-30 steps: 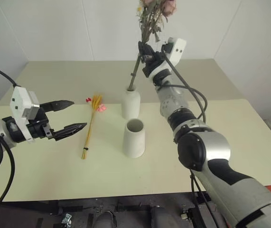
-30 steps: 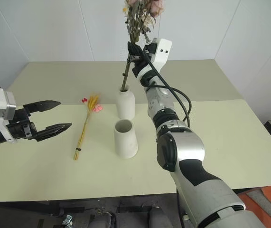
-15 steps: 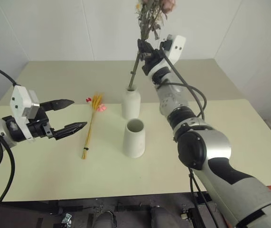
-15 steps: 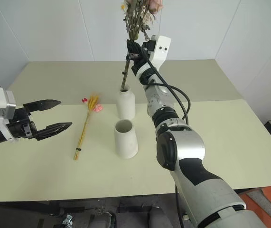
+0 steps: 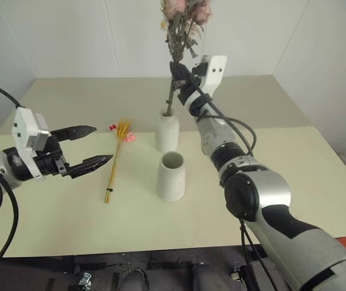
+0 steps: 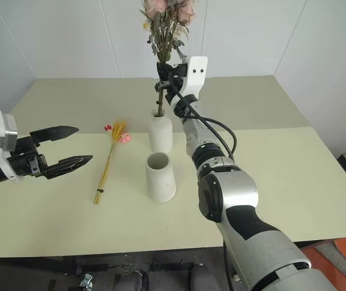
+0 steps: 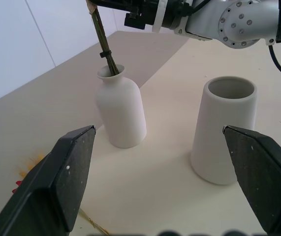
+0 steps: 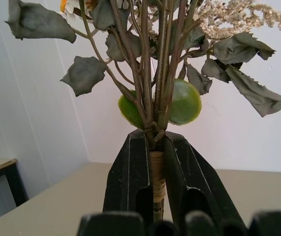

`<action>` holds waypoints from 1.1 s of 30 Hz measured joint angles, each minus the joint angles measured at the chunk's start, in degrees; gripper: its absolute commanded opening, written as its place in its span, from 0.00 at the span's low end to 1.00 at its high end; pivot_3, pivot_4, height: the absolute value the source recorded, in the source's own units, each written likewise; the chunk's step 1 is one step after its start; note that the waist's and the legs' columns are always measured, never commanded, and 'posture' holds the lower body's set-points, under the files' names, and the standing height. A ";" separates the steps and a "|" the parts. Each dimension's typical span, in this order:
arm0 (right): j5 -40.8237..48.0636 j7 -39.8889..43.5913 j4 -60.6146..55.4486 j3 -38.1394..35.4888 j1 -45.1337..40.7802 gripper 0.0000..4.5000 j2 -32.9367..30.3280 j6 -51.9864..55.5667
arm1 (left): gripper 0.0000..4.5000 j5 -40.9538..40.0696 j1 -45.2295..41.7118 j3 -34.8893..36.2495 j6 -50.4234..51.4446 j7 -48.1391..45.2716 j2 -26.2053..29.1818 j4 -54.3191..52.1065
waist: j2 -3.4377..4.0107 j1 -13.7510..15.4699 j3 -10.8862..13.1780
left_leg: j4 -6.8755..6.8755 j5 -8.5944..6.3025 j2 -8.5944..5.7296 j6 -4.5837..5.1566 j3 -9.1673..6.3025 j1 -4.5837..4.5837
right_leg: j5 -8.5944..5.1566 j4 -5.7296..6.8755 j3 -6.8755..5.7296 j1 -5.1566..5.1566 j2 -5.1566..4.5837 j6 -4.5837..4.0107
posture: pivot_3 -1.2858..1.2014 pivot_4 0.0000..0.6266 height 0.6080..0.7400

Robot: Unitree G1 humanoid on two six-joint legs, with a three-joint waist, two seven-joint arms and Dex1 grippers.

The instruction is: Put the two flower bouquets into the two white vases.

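Bouquet stems in the bottle vase, wheat bundle waiting

The right gripper [image 5: 179, 71] pinched the bushy bouquet [image 5: 183, 24] by its stems, upright, their ends inside the bottle vase [image 5: 167, 133]. The left gripper [image 5: 91, 145], jaws spread and empty, hovered just beside the wheat bundle [image 5: 116, 160], which lay flat on the table [image 5: 294, 163], long axis running away from the robot; the cone vase [image 5: 171, 176] stood empty.

A pale cream surface [image 5: 51, 212] carries two white vases at frame centre: the bottle-shaped vase [image 5: 167, 133] just behind the cone vase [image 5: 171, 176] (mouth open upward). The wheat-like bundle [image 5: 116, 159] lies flat, centre-left.
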 measured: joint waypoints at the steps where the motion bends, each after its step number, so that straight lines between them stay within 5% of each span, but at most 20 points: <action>1: -0.10 -0.01 0.00 0.09 0.03 0.04 0.10 -0.11 | 1.00 -0.01 0.07 0.03 0.04 0.01 0.00 -0.22 | 0.00 -0.01 0.00 | 0.00 0.00 0.00 0.00 0.00 0.00 | 0.00 0.00 0.00 0.00 0.00 0.00 | 0.52 0.24 1.00; 3: -0.96 0.01 0.00 0.91 0.30 0.04 0.48 -0.89 | 1.00 -0.01 0.17 0.06 0.18 0.05 0.00 -0.35 | 0.00 -0.07 0.00 | 0.00 0.00 0.00 0.00 0.00 0.01 | 0.00 0.00 0.00 0.00 0.00 0.00 | 0.52 0.24 1.00; 16: -0.90 4.79 -2.84 2.06 5.70 1.00 2.59 -5.90 | 1.00 0.39 -0.56 -0.35 -0.47 0.14 -0.23 0.90 | 0.00 -0.17 0.00 | 0.00 0.01 0.00 -0.02 -0.02 0.05 | 0.00 0.00 0.00 0.04 0.00 0.00 | 0.52 0.24 1.00; 24: 0.29 14.58 -13.11 6.94 15.39 1.00 2.41 -6.41 | 1.00 1.74 -2.43 -3.98 -2.90 -0.19 -2.17 4.91 | 0.00 0.01 0.00 | 0.00 0.03 -0.01 -0.06 -0.04 0.06 | 0.00 0.02 -0.01 0.04 0.00 0.00 | 0.52 0.24 1.00; 33: -0.70 12.57 -16.08 9.60 11.15 1.00 -6.55 4.20 | 1.00 3.72 -6.03 -6.48 -4.14 -0.46 -2.68 8.20 | 0.00 0.29 0.00 | -0.01 0.05 -0.02 -0.08 -0.03 0.02 | 0.00 0.01 -0.01 0.02 -0.01 -0.01 | 0.52 0.24 1.00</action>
